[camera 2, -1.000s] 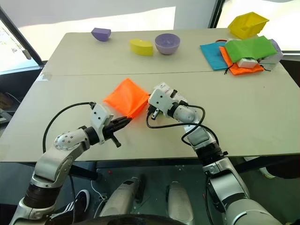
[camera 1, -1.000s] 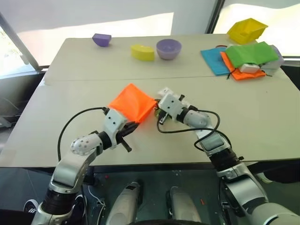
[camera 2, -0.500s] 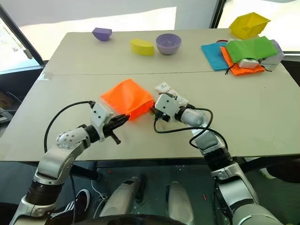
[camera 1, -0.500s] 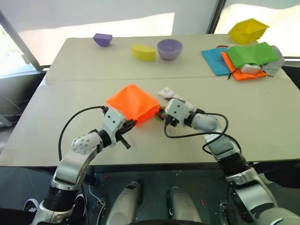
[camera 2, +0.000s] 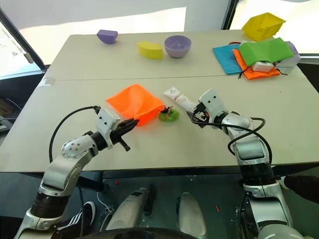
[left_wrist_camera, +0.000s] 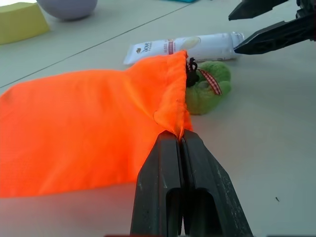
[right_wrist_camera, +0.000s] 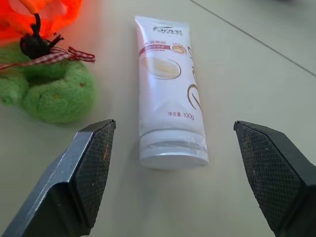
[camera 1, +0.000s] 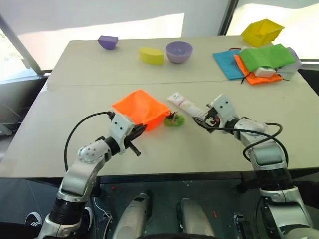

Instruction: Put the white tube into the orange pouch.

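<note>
My left gripper (left_wrist_camera: 180, 143) pinches the pouch (camera 1: 138, 108) at its mouth edge, and my right gripper (right_wrist_camera: 173, 163) stands wide open, empty, before the tube (right_wrist_camera: 167, 113) lying on the table (camera 1: 75, 99) beside the pouch.

The pouch (camera 1: 140, 108) lies on the near table (camera 1: 299, 134), left of centre. Its cord ball (camera 1: 175, 120) rests just beside its right edge. The tube (camera 1: 184, 103) lies flat right of the ball, apart from the pouch. Two bowls (camera 1: 179, 51) and a wedge (camera 1: 151, 55) sit behind; stacked cloths (camera 1: 259, 62) occupy the far right.
</note>
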You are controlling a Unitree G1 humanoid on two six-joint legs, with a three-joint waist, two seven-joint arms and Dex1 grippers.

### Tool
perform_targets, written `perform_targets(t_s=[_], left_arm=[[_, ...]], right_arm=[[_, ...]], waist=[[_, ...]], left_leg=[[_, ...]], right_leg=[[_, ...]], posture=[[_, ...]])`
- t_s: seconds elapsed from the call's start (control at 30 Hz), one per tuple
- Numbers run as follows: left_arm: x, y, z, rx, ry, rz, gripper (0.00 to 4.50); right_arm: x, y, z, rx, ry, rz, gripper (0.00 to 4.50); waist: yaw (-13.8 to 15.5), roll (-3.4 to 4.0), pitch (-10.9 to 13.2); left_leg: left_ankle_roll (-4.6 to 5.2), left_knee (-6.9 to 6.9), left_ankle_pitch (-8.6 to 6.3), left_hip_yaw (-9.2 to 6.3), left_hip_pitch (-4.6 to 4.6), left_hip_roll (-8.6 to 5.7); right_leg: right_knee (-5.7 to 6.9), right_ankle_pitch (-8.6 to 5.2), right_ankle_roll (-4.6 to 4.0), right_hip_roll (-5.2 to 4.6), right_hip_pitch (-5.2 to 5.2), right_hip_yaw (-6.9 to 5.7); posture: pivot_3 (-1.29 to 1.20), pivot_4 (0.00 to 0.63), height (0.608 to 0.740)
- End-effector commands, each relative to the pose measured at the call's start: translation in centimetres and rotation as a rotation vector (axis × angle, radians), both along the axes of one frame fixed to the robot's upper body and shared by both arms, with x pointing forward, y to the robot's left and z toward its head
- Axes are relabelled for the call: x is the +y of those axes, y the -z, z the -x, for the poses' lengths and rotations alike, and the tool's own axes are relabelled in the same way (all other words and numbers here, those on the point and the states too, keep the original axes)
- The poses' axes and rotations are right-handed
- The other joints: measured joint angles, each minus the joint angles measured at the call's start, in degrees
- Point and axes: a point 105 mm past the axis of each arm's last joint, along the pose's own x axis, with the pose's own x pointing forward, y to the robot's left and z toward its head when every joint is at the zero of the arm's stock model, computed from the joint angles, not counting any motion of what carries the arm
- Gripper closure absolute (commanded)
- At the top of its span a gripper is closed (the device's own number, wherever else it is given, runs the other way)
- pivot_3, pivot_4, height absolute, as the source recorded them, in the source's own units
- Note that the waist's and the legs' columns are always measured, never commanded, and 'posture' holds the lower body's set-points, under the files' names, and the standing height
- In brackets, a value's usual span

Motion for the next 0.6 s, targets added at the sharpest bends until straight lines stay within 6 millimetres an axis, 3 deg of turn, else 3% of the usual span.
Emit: perform_targets(t_s=[0.03, 0.23, 0.37, 0.47, 0.57, 0.6], left_arm=[[-0.1, -1.1, 0.1, -0.044, 0.008, 0.015, 4.5], [0.2, -1.2, 0.1, -0.045, -0.003, 0.009, 4.5], [0.2, -1.2, 0.1, -0.049, -0.009, 0.008, 4.5], [0.2, -1.2, 0.1, -0.05, -0.012, 0.007, 4.5], [0.2, -1.1, 0.2, -0.051, -0.013, 0.007, 4.5], [0.2, -1.2, 0.2, -0.051, -0.013, 0.007, 4.5]], right_arm=[[0.2, -1.1, -0.9, -0.012, -0.018, -0.015, 0.49], [-0.5, 0.4, -2.2, 0.071, 0.02, 0.025, 0.49], [-0.1, 1.3, -1.7, 0.176, -0.011, -0.036, 0.49], [0.0, 0.7, -1.8, 0.151, -0.011, -0.052, 1.33], [0.1, 0.4, -1.7, 0.136, -0.023, -0.04, 2.69], [0.1, 0.5, -1.6, 0.135, -0.019, -0.043, 2.69]], waist=[[0.0, 0.0, 0.0], [0.1, -0.01, 0.0], [0.1, -0.01, 0.0], [0.1, -0.01, 0.0], [0.1, -0.01, 0.0], [0.1, -0.01, 0.0]], left_leg=[[0.0, 0.0, 0.0, 0.0, 0.0, 0.0], [0.01, 0.0, 0.01, 0.0, -0.01, 0.0], [0.01, 0.0, 0.01, 0.0, 0.0, 0.0], [0.01, 0.0, 0.01, 0.0, 0.01, 0.0], [0.01, 0.0, 0.01, 0.0, 0.0, 0.0], [0.01, 0.0, 0.01, 0.0, 0.0, 0.0]], right_leg=[[-0.02, 0.0, 0.01, 0.01, 0.0, 0.0], [-0.07, 0.0, 0.03, 0.01, 0.02, 0.0], [-0.06, 0.01, 0.03, 0.02, 0.03, 0.0], [-0.06, 0.01, 0.03, 0.02, 0.04, 0.0], [-0.06, 0.01, 0.03, 0.02, 0.03, 0.0], [-0.06, 0.01, 0.03, 0.02, 0.03, 0.0]], posture=[[0.0, 0.15, 0.74], [0.0, 0.15, 0.74], [0.0, 0.15, 0.74], [0.0, 0.15, 0.74], [0.0, 0.15, 0.74], [0.0, 0.15, 0.74]])
